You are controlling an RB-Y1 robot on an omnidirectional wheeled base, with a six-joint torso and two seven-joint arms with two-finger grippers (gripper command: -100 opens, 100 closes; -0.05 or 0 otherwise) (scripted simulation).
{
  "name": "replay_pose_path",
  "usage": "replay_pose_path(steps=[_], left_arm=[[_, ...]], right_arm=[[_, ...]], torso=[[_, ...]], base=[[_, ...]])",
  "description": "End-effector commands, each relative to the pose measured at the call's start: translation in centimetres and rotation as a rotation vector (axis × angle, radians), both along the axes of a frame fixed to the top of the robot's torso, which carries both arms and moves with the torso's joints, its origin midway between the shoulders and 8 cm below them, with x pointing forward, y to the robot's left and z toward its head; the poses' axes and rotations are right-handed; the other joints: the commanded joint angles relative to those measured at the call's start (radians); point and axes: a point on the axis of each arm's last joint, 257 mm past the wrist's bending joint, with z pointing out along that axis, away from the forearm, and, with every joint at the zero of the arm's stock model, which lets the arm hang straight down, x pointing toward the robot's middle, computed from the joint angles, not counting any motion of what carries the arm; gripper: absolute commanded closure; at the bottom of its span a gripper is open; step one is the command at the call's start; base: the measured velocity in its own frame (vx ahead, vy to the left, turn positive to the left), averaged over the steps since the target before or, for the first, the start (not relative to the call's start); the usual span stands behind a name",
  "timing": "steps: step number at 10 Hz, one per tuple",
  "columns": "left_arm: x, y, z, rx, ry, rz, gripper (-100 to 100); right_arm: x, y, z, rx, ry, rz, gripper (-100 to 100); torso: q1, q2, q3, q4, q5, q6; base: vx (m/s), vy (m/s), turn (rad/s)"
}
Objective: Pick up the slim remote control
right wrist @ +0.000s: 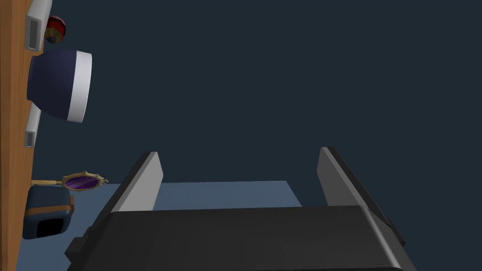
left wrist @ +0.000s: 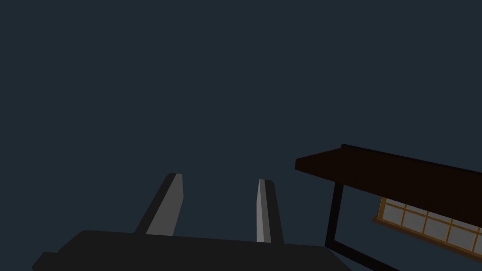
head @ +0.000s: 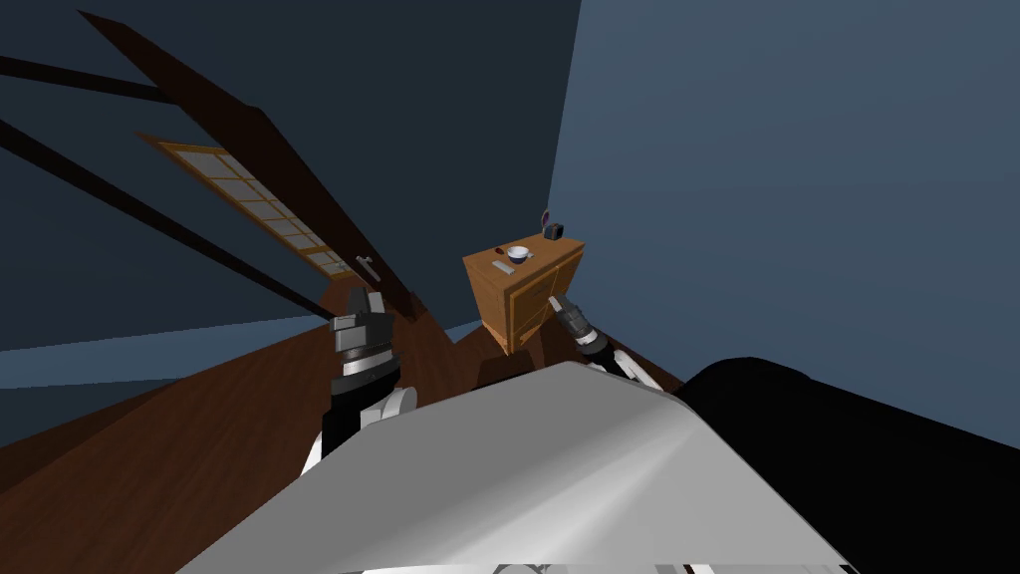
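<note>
A wooden cabinet [head: 523, 294] stands in the corner ahead, and its top [right wrist: 12, 141] runs along the edge of the right wrist view. Two flat light grey remotes lie on it. The narrower remote [right wrist: 31, 126] lies between a dark blue bowl with a white rim [right wrist: 59, 87] and a purple hand mirror [right wrist: 82, 182]. The wider remote [right wrist: 37, 21] lies beside a small red ball [right wrist: 55, 28]. My right gripper [right wrist: 238, 153] is open and empty, raised before the cabinet's front [head: 558, 302], apart from the remotes. My left gripper [left wrist: 219, 178] is held up at my left [head: 357, 299], its fingers parted with nothing between them.
A dark blue box [right wrist: 47, 216] sits at the far end of the cabinet top by the mirror. Blue walls meet behind the cabinet. A dark wooden beam and a latticed panel [head: 264, 204] run along my left. The floor [head: 179, 448] is dark wood.
</note>
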Motion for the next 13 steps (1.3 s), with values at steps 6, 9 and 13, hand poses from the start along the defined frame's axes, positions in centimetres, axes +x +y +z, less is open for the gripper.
replay_pose_path(steps=[6,9,13], left_arm=[[0.0,0.0,0.0,0.0,0.0,0.0,0],[0.0,0.0,0.0,0.0,0.0,0.0,0],[0.0,0.0,0.0,0.0,0.0,0.0,0]], right_arm=[[-1.5,-1.0,-6.5,-0.198,0.158,0.086,-100],[-3.0,-2.8,-10.8,-0.312,0.269,0.128,-100],[-5.0,-5.6,-14.8,-0.445,0.392,0.18,-100]], torso=[[-0.003,-0.003,-0.002,-0.001,-0.001,0.0],[-0.002,-0.005,-0.003,-0.001,0.0,0.0],[-0.002,-0.005,-0.003,-0.001,0.0,0.0]], base=[[-0.018,0.14,-0.033],[0.011,0.144,-0.018],[0.015,0.138,-0.005]])
